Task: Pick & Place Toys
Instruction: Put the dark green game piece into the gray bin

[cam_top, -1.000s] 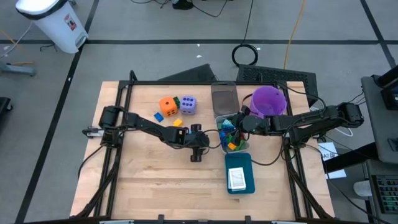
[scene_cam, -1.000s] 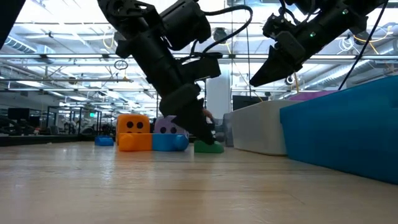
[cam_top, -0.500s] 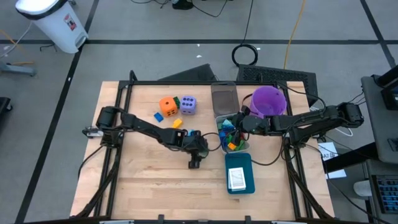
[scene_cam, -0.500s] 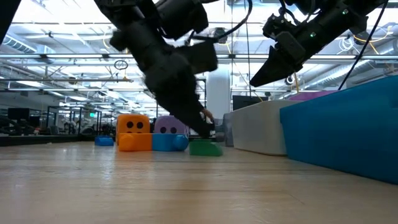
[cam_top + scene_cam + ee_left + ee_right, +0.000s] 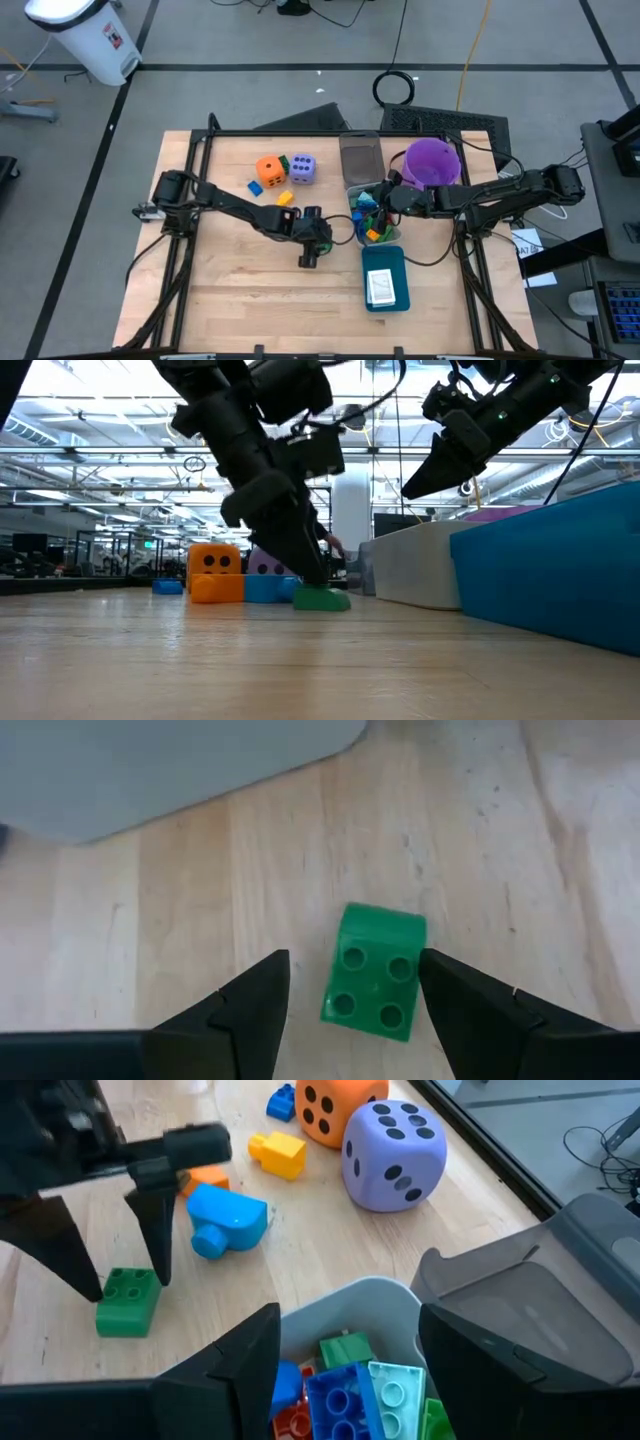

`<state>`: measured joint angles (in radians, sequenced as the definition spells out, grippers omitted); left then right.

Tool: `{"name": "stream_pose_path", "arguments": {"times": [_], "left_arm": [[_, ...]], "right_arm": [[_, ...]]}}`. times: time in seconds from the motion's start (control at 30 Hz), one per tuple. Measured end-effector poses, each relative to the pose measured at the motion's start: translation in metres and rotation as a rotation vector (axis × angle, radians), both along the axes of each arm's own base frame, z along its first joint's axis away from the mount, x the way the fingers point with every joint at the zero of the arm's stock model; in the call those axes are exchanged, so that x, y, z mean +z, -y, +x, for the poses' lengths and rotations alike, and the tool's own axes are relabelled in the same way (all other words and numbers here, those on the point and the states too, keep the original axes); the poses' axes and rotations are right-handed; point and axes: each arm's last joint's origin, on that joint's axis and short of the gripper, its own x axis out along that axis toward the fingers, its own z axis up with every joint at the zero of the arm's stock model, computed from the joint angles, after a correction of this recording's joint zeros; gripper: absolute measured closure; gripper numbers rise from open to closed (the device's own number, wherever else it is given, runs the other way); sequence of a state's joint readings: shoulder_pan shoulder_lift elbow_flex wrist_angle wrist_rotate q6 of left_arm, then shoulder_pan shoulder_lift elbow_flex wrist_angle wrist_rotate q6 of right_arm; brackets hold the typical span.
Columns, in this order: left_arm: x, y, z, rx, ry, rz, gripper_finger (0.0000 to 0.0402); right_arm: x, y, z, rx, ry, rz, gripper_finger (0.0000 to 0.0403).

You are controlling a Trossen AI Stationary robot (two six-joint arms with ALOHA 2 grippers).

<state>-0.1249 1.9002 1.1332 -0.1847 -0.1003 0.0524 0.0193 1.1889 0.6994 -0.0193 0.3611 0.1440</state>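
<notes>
Two slim, jointed robot arms in matte black, with black cables trailing along them, each ending in a tool: left tool (image 5: 308,260), right tool (image 5: 380,203), both with tapered flat black fingers (image 5: 250,1010).

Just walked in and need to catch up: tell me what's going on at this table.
The left gripper is down at the tabletop, open, with its fingers either side of a green block that lies on the wood, not yet gripped. The right gripper hovers open over the grey bin, which already holds several coloured blocks. The orange die, lavender die and a few loose blocks remain on the table.
</notes>
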Motion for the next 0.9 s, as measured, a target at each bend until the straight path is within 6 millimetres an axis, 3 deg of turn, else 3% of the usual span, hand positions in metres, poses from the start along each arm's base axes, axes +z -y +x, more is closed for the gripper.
{"name": "stream_pose_path", "arguments": {"times": [0.9], "left_arm": [[-0.0063, 0.0010, -0.0025, 0.020, -0.054, -0.075, 0.0172]], "right_arm": [[0.0000, -0.0001, 0.0000, 0.000, 0.000, 0.000, 0.0190]]}}
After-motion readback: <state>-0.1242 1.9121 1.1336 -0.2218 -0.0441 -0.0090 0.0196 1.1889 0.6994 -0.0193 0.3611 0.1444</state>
